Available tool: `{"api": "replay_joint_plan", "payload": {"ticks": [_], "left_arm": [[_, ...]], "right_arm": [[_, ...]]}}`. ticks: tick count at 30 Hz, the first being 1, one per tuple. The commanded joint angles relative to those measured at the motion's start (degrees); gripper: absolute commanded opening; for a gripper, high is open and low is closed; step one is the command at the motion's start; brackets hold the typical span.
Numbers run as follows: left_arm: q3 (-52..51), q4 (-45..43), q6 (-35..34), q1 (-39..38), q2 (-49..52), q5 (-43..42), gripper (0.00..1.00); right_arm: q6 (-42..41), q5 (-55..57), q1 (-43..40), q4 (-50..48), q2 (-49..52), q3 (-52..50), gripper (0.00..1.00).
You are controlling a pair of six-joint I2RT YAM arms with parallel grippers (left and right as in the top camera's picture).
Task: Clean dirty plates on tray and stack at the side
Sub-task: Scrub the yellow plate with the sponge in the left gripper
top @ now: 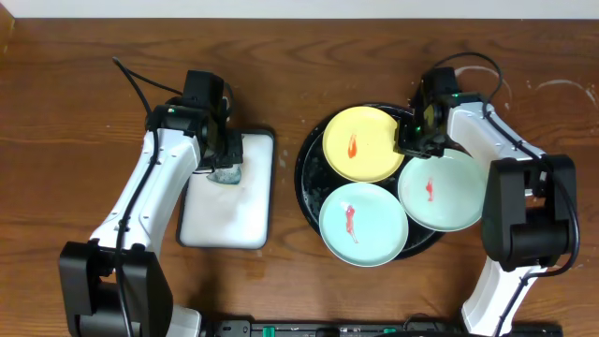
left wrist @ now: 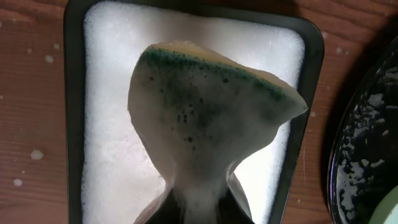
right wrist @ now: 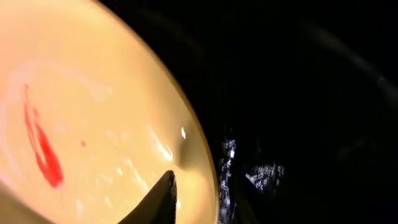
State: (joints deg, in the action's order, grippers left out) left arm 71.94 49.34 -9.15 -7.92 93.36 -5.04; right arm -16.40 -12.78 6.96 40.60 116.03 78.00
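Observation:
The yellow plate (top: 360, 142) lies at the back of the black tray (top: 301, 168), with a red smear at its centre. Two mint-white plates (top: 363, 223) (top: 442, 190), each with a red smear, lie at the tray's front and right. My right gripper (top: 415, 142) is at the yellow plate's right rim. In the right wrist view (right wrist: 196, 186) one finger rests on the yellow plate (right wrist: 93, 93) just inside the rim, and the other is lost against the dark tray (right wrist: 298, 124). My left gripper (top: 225, 164) is shut on a soapy green sponge (left wrist: 211, 106).
The sponge hangs over a white rectangular tray of foam (top: 229, 211), which also shows in the left wrist view (left wrist: 106, 93), left of the black tray (left wrist: 367, 149). Bare brown tabletop (top: 84, 112) lies to the far left and far right. Arm cables run at the back.

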Motion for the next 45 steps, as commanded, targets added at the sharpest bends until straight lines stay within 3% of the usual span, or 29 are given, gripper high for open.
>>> {"api": "replay_joint_plan", "payload": {"ticks": [1, 5, 8, 13, 20, 26, 32, 37, 45], "left_arm": [[0.9, -0.6, 0.5, 0.2, -0.3, -1.2, 0.07], [1.1, -1.7, 0.5, 0.1, -0.3, -4.5, 0.07], [1.3, -3.4, 0.5, 0.0, -0.3, -8.5, 0.07], [1.8, -8.2, -3.2, -3.0, -0.2, -12.5, 0.07], [2.9, -19.3, -10.1, -13.4, 1.2, -12.5, 0.07], [12.3, -20.5, -12.6, -21.1, 10.7, -12.6, 0.07], [19.7, -22.8, -16.3, -23.8, 20.5, -16.2, 0.07], [19.8, -28.8, -22.7, -25.1, 27.1, -21.2, 0.07], [19.8, -31.5, -26.1, -25.4, 34.8, -22.8, 0.07]], "right_arm": [[2.9, 2.5, 0.1, -1.9, 0.3, 0.1, 0.23], [4.7, 2.4, 0.1, -2.6, 0.4, -0.2, 0.14], [4.7, 2.4, 0.2, -2.7, 0.4, -0.9, 0.01], [4.7, 2.4, 0.2, -3.8, 0.4, -2.0, 0.01], [4.7, 2.4, 0.2, -3.6, 1.0, -2.4, 0.01], [4.7, 2.4, 0.3, -2.9, 1.3, -2.4, 0.01], [4.7, 2.4, 0.3, -2.4, 1.3, -2.4, 0.01], [4.7, 2.2, 0.3, -2.3, 1.3, -2.4, 0.01], [4.7, 2.1, 0.3, -2.0, 1.3, -2.4, 0.01]]}}
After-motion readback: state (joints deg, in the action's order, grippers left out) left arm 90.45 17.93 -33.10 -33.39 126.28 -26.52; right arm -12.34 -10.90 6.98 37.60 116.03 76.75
